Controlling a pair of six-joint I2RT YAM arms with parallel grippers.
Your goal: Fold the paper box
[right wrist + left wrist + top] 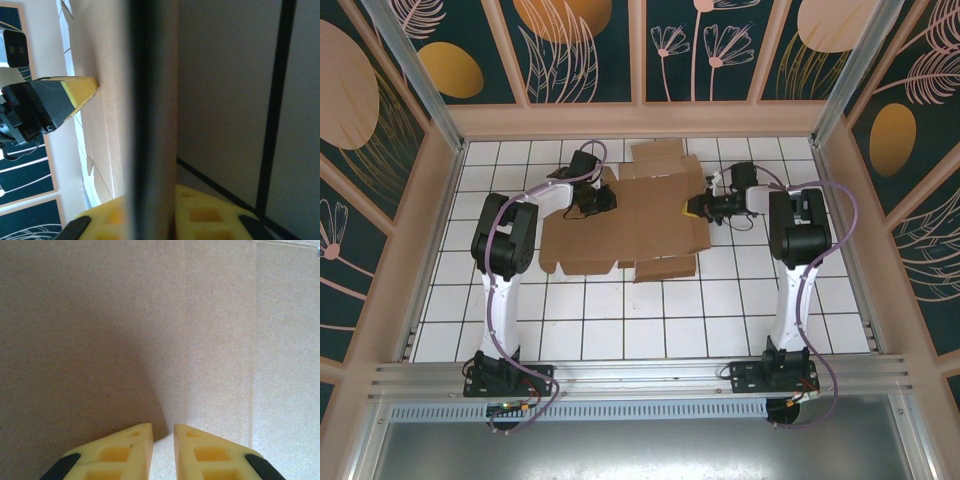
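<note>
1. L fingers (603,200): barely apart, a slim gap with nothing between them. In your L wrist view both yellow tips sit low over the bare face of the paper box (640,215). R wrist view shows one L tip (84,89) touching the board.
2. R fingers (697,208): closed on the box's right edge. In the R wrist view the board edge runs up between the two yellow pads as a dark, blurred band.
3. Paper box: spread open and unfolded at mid worktop (620,320), between the two arms, with flaps sticking out at the far and near sides.
4. Whether the gripped right edge is lifted off the tiles, can't tell.
5. Surroundings: patterned enclosure walls (580,50) close round the worktop on three sides, well apart from the box.
</note>
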